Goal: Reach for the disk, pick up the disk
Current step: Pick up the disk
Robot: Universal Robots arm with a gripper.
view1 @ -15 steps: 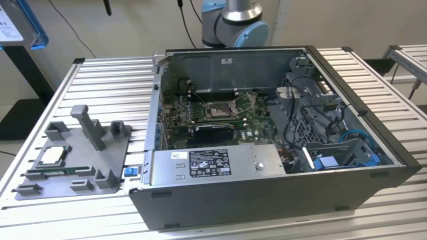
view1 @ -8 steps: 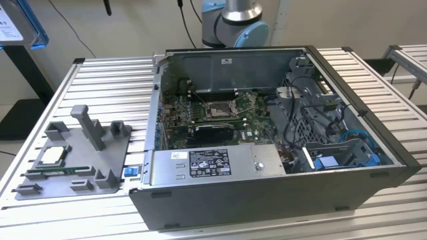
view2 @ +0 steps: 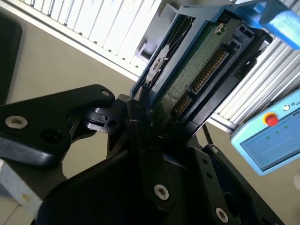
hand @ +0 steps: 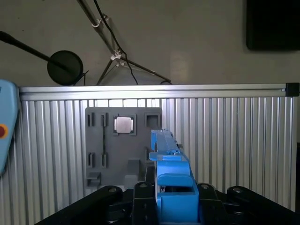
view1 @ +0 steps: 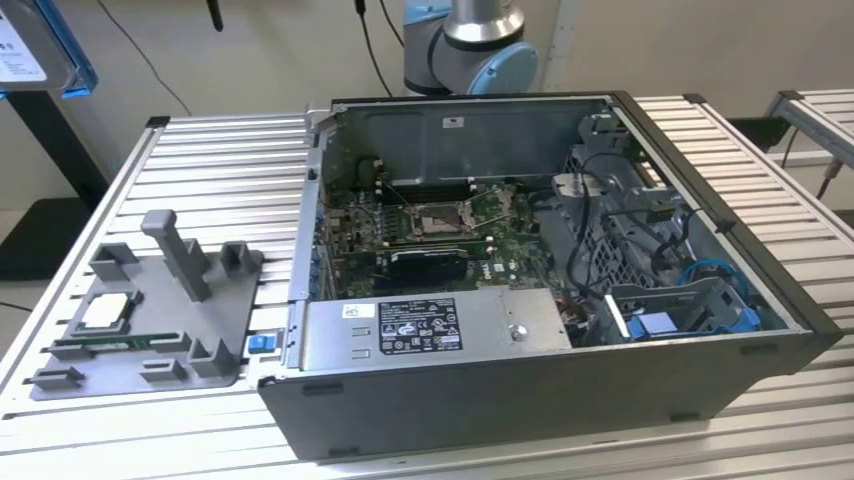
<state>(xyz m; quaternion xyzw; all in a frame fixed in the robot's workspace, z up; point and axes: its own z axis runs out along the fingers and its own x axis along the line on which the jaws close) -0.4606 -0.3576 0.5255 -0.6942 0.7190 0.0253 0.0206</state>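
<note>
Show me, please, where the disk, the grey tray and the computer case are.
disk [view2: 192, 61]: second wrist view, on its green circuit board.
grey tray [hand: 138, 147]: first wrist view, on its bare flat base.
computer case [view1: 534, 400]: exterior view, on its dark outer wall.

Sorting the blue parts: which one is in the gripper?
The disk, blue-framed, clamped in the gripper; the other blue bracket sits in the computer case.

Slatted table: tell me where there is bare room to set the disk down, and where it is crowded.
Free: the table slats between the grey tray and the far edge; the strip along the computer case on the exterior view's right. Crowded: the tray and the case's inside. The gripper is shut on the disk.
</note>
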